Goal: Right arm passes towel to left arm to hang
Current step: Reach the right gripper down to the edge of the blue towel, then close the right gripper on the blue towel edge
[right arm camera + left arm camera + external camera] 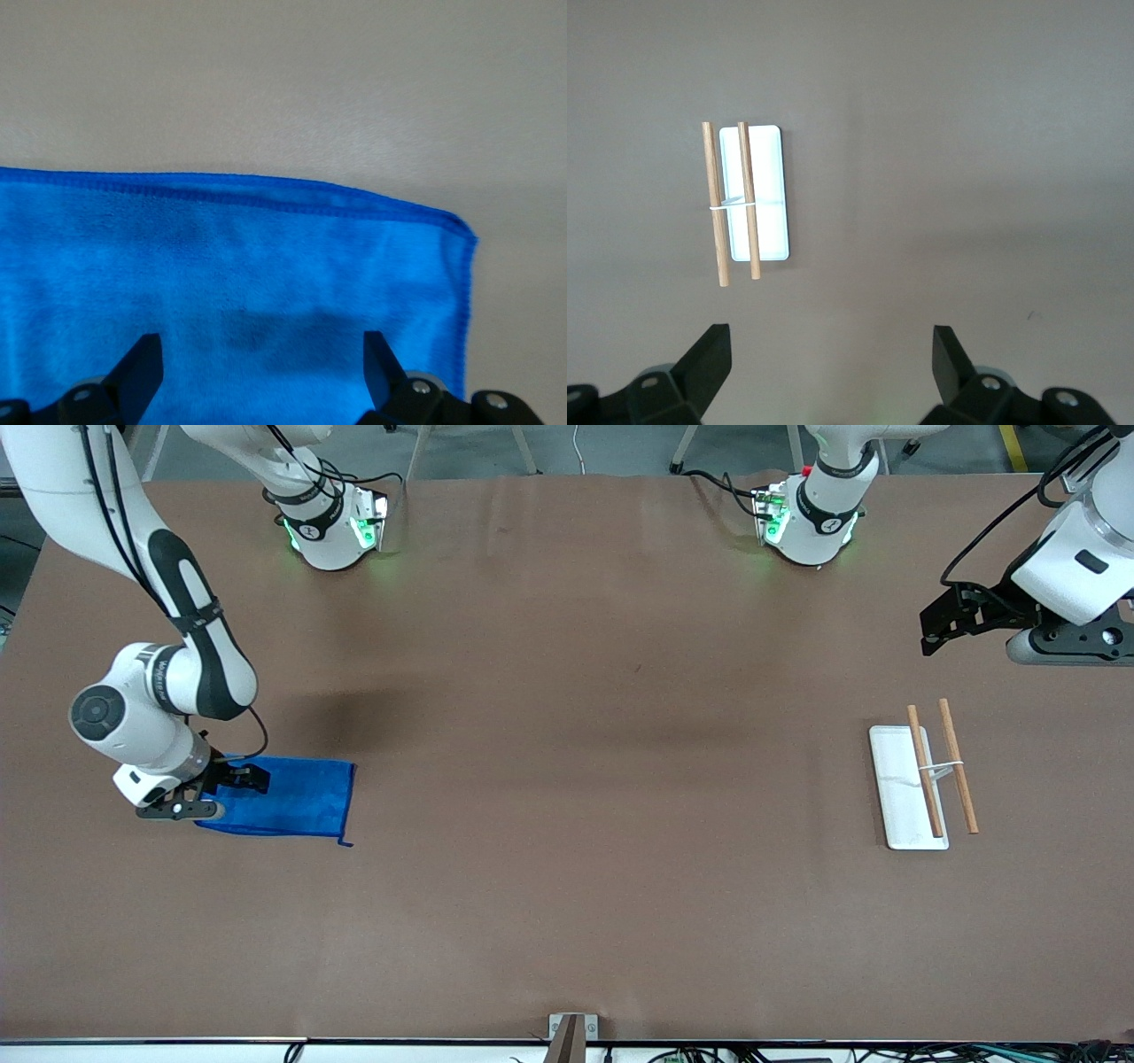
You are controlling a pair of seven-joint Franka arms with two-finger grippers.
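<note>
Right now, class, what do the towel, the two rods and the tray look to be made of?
Towel: soft, fuzzy blue cloth, probably microfibre, with a stitched hem. Rods: bare, matte wood by their tan colour. Tray: smooth and white, perhaps plastic or ceramic.

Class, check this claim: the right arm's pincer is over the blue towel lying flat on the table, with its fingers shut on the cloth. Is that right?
Not quite. The right pincer is over the towel, which lies flat on the table, but its fingers are open with the cloth not yet gripped, as the right wrist view shows. The rest stands.
</note>
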